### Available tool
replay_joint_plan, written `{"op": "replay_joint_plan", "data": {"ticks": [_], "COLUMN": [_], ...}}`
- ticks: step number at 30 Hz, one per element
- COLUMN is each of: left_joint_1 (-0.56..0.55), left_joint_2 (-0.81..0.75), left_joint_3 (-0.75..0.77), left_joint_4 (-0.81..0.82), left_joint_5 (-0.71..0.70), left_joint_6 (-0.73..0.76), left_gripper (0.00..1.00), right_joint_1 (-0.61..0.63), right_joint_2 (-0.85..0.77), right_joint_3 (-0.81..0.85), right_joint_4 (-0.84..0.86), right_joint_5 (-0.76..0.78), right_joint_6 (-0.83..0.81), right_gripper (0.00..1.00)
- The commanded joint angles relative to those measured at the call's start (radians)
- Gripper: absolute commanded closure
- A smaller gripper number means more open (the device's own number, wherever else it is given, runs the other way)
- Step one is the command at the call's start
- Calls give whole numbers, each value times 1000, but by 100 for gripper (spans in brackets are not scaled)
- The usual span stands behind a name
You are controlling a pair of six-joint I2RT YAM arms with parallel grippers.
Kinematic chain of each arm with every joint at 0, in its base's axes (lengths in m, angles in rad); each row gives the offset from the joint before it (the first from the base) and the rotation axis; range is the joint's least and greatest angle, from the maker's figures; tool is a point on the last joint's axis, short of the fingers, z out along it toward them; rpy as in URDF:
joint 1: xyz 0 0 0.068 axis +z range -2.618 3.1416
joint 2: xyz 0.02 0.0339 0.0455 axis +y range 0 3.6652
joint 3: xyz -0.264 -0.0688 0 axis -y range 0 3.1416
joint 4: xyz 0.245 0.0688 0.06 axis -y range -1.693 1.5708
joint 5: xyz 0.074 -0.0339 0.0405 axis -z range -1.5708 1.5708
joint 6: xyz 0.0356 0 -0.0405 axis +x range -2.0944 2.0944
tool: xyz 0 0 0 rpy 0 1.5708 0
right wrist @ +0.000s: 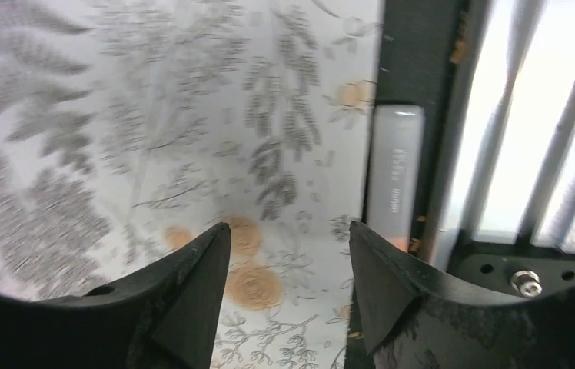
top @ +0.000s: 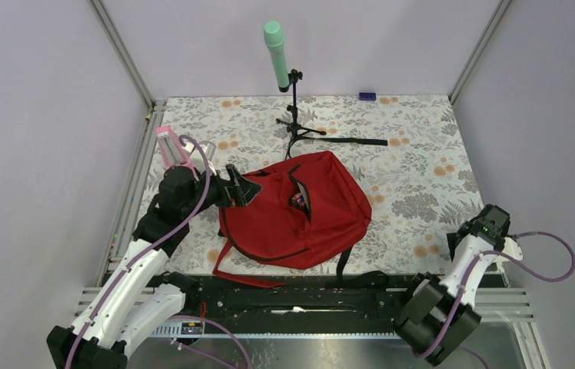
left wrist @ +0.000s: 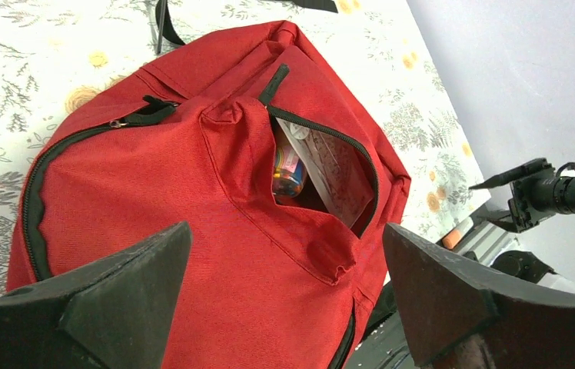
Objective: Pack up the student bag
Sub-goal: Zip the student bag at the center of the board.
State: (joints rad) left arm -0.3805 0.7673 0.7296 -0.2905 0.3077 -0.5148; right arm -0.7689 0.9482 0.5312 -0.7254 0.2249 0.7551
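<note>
Red student bag (top: 323, 219) mid-table — floral cloth (top: 423, 165) rightward

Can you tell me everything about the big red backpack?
The backpack is soft red cloth with black zippers and black straps trailing off its near edge. It lies flat on the flowery tablecloth, roughly in the middle. One zipper pocket gapes open; inside show a colourful little container and a pale printed packet. The left gripper, open, is at its left corner; whether it touches is unclear.
</note>
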Motion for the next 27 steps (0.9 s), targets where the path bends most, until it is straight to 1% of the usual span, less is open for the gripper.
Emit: {"op": "replay_joint_plan", "data": {"ticks": [1,3,5,7,12,15,18,20,22,27], "left_joint_1": [6,8,13,19,48,56,58,58,58,58], "left_joint_2": [30,58,80,90,127,149,211,274,344,476], "left_joint_3": [-24,-15,0,18,101,126,159,191,222,315], "left_joint_4": [125,134,125,96,-43,-62,-60,-61,-50,-23], "left_joint_5": [64,99,127,130,116,117,130,152,168,181], "left_joint_6": [-67,-77,-77,-49,60,93,92,79,61,31], "left_gripper": [1,1,1,1,1,1,1,1,1,1], "right_joint_1": [93,192,332,441,636,753,927,1038,1153,1411], "right_joint_2": [-122,-132,-125,-128,-149,-138,-107,-93,-79,-6], "right_joint_3": [16,29,55,73,99,115,155,195,234,339], "right_joint_4": [65,108,136,178,324,400,444,468,476,447], "right_joint_5": [-74,-96,-90,-84,-187,-252,-270,-269,-236,-96], "right_joint_6": [-73,-96,-113,-145,-246,-295,-340,-358,-396,-466], "right_gripper": [33,31,29,26,23,22,22,21,21,18]}}
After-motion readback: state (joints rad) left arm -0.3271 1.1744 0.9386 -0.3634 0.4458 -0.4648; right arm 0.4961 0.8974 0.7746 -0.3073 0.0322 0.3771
